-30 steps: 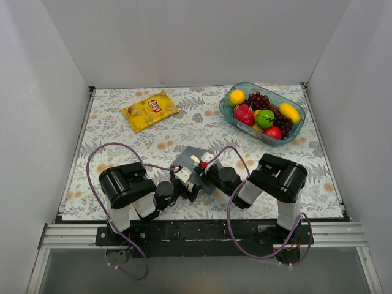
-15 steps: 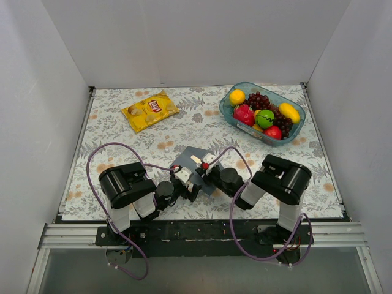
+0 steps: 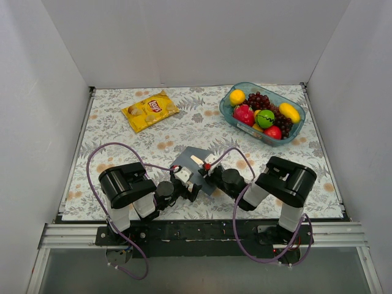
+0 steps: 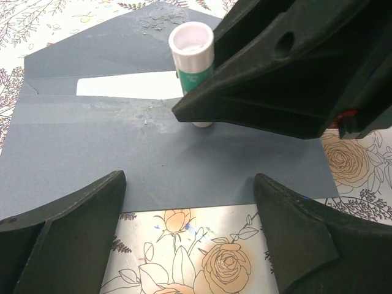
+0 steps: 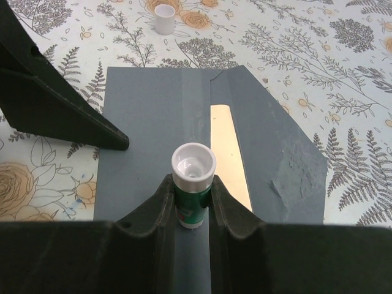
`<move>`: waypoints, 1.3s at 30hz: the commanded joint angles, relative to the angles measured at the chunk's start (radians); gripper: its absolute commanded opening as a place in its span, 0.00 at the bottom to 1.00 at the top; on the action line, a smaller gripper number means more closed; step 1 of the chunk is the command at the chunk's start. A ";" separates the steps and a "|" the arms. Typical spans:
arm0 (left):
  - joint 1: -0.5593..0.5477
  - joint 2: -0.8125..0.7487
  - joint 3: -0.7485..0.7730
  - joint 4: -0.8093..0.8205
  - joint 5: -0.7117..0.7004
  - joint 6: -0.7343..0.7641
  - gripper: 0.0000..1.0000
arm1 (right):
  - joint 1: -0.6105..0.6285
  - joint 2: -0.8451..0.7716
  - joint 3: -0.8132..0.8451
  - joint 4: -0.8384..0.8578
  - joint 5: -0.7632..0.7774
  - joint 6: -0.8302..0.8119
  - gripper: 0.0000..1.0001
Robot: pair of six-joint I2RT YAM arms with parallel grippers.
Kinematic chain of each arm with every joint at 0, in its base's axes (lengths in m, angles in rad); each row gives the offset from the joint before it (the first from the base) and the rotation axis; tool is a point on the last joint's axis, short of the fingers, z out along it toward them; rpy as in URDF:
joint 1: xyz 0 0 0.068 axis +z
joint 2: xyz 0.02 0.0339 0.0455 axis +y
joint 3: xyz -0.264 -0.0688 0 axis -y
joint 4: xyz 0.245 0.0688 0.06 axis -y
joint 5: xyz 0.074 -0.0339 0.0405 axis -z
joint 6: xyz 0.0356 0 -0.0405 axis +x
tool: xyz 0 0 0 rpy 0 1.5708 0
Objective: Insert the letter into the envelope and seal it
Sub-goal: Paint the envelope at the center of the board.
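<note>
The grey-blue envelope [image 3: 188,158] lies flat between the two arms, flap open, and also shows in the left wrist view [image 4: 122,165] and the right wrist view [image 5: 147,122]. A pale strip of the letter [image 5: 227,142] shows in its mouth, also in the left wrist view [image 4: 125,86]. My right gripper [image 5: 193,205] is shut on a green glue stick [image 5: 192,184] with its lower end on the envelope near the fold [image 4: 194,67]. Glue smears mark the flap [image 5: 293,162]. My left gripper [image 4: 190,245] is open and empty over the envelope's near edge.
A small white cap [image 5: 164,18] stands on the floral cloth just beyond the envelope. A yellow crisp bag [image 3: 150,110] lies at the back left. A clear bowl [image 3: 285,141] of fruit stands at the back right. White walls enclose the table.
My right arm has drawn slightly right, taking the glue stick with it across the envelope. The left arm has not moved.
</note>
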 commanded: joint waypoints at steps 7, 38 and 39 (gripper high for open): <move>-0.002 0.026 -0.039 -0.063 -0.001 0.002 0.84 | 0.001 0.122 0.142 -0.043 -0.023 -0.037 0.01; -0.002 -0.038 -0.045 -0.083 -0.016 0.036 0.85 | -0.021 -0.280 0.136 -0.233 0.000 -0.053 0.01; -0.002 -0.047 -0.048 -0.084 -0.014 0.037 0.85 | -0.024 -0.300 0.168 -0.247 0.001 -0.062 0.01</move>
